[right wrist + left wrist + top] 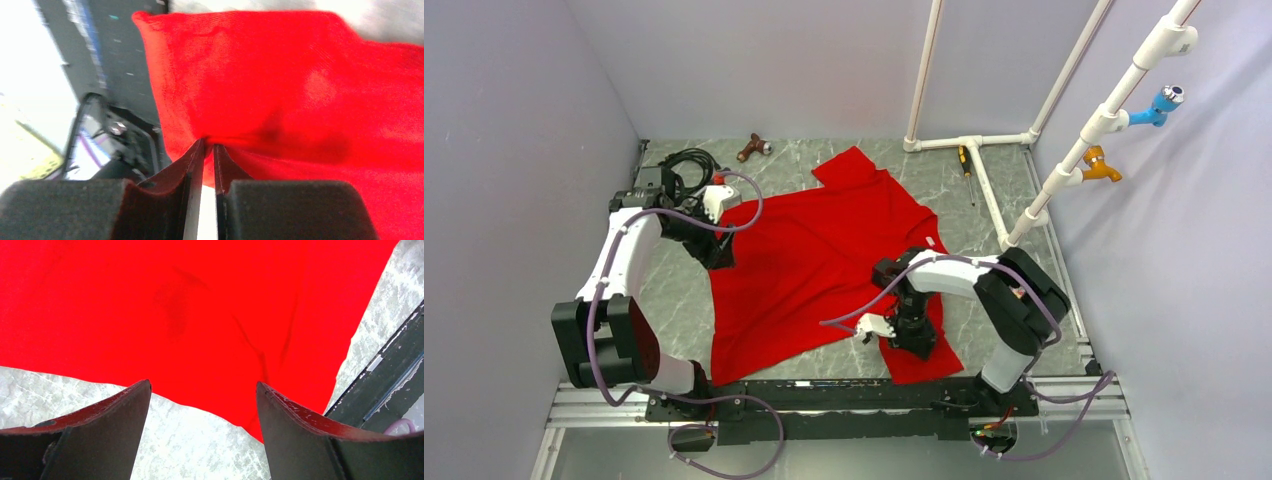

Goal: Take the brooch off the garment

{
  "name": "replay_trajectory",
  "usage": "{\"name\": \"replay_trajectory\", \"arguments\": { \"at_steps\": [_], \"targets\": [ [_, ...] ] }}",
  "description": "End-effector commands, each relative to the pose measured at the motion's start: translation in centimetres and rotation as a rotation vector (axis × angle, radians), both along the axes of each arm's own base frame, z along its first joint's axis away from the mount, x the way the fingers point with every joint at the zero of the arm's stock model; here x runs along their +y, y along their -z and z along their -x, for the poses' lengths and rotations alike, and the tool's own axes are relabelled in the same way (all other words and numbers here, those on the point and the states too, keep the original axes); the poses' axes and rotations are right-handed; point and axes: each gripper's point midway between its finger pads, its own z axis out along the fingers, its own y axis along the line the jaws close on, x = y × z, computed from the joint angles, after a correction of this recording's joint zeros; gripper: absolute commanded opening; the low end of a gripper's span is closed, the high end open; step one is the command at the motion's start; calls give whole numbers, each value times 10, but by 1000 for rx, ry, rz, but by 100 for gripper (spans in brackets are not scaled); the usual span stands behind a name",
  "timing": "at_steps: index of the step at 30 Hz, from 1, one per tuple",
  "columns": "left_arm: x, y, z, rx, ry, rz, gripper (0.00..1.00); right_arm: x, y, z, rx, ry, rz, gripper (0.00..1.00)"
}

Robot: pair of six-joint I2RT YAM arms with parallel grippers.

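top: garment (824, 255) spread on table (1014, 205), left arm bent, left pincer (716, 252) raised over its left edge, right pincer (916, 340) pointing down on near-right hem | left wrist: fingers (125, 405) wide apart over garment edge | right wrist: fingers (192, 160) pinched on a garment fold | brooch: not discernible

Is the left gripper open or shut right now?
Open: on the left gripper, the jaws stand wide apart over the shirt edge, holding nothing.
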Motion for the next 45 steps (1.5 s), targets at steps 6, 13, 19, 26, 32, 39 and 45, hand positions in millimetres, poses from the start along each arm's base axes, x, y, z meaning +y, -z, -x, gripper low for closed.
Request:
{"name": "replay_trajectory", "arguments": {
  "at_steps": [6,13,19,26,32,39,45],
  "targets": [
    [1,-15,-12,-67,11,24,82,31,-28,54,305,57,-36,17],
    [3,-1,-1,-38,26,10,82,63,-47,47,322,79,-147,24],
    [19,16,-10,-70,27,-90,86,84,-91,-13,152,185,-343,41],
    [50,18,-67,-112,-89,-206,100,77,-126,-145,-15,516,-433,72],
    [91,24,-131,-201,-287,-340,100,70,-121,-314,-464,874,-437,67],
    [131,37,-168,-245,-404,-512,99,50,-99,-443,-841,1037,-383,49],
    [132,49,-172,-231,-402,-515,99,59,-88,-498,-960,1075,-438,38]
  ]
}}
